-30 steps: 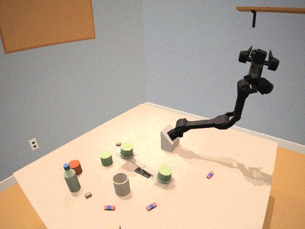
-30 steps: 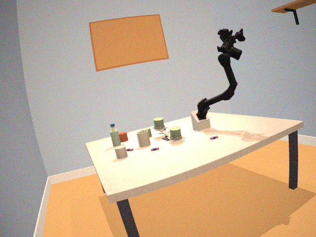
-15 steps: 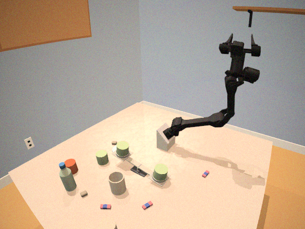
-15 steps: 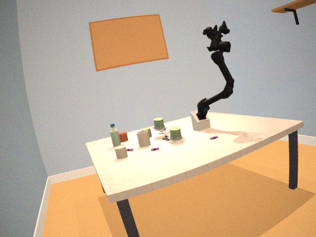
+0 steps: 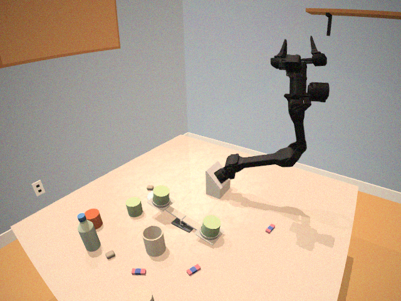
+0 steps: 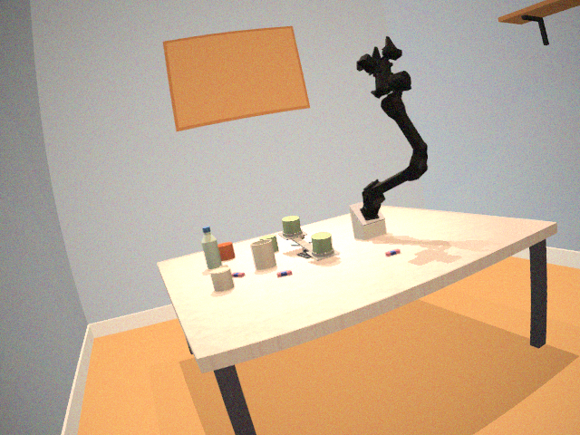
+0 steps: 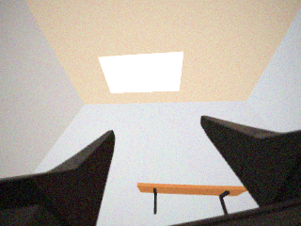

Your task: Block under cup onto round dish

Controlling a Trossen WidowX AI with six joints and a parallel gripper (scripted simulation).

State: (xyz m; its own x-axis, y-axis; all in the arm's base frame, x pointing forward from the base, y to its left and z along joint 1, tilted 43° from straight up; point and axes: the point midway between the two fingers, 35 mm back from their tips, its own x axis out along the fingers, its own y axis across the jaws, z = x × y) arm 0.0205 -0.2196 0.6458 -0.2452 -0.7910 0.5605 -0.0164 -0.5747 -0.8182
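My gripper (image 5: 298, 37) (image 6: 381, 43) (image 7: 157, 126) is open and empty, pointing up high above the table. The balance (image 5: 186, 227) (image 6: 308, 253) stands tilted. One green cup (image 5: 161, 196) (image 6: 291, 227) is on its raised end. The other green cup (image 5: 210, 227) (image 6: 322, 244) is on its lowered end, nearer the exterior camera. No block shows; what lies under the cups is hidden. A pale rounded edge (image 5: 150, 195), possibly the round dish, shows behind the raised end, mostly hidden.
A third green cup (image 5: 134, 207), orange cup (image 5: 93, 219), bottle (image 5: 89, 236) and open grey cup (image 5: 155, 242) stand left of the balance. Several red-blue blocks (image 5: 193, 269) (image 5: 138, 271) (image 5: 270, 228) and grey pieces (image 5: 109, 254) (image 5: 150, 187) lie around. A beige cylinder (image 6: 222, 279) stands near the table's left edge.
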